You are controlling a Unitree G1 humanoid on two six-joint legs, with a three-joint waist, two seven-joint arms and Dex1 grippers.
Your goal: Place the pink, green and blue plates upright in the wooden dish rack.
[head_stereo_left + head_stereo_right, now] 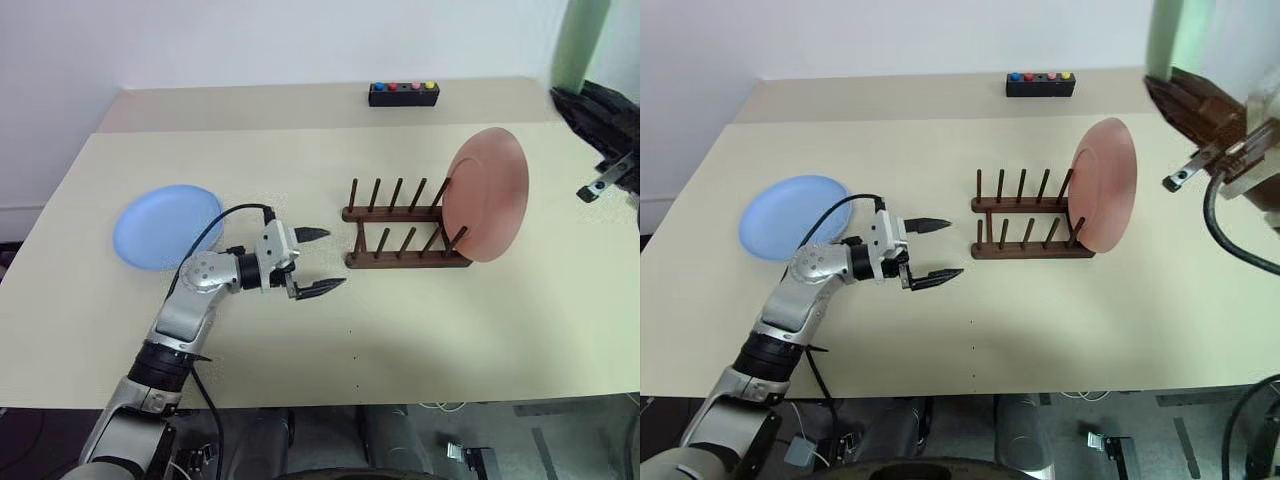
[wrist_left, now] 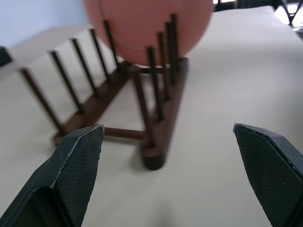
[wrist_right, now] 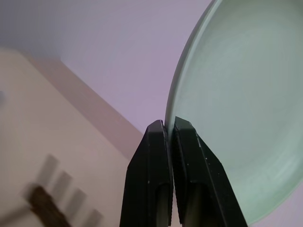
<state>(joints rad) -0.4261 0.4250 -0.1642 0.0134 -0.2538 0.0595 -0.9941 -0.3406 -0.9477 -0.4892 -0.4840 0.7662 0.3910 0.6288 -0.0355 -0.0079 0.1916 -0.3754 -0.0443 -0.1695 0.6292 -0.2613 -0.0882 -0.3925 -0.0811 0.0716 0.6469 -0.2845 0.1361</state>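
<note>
Your right gripper point(image 3: 169, 130) pinches the rim of the pale mint green round plate point(image 3: 246, 104), held aloft off the worktop's right edge. Lower it edge-first into the dark wooden peg rack point(image 1: 405, 232) mid-worktop, into a slot beside the upright salmon pink plate point(image 1: 488, 195), while the left gripper point(image 1: 318, 262) waits wide open.

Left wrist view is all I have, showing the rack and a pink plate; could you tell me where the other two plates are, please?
Observer: The blue plate lies flat on the table, on the far side of the left gripper from the rack.
Operator: Thank you. And the green one?
Observer: The right gripper is shut on the green plate's rim, holding it in the air.
Operator: Is the left gripper holding anything?
Observer: No, it is open and empty, pointing at the rack's free end.
</note>
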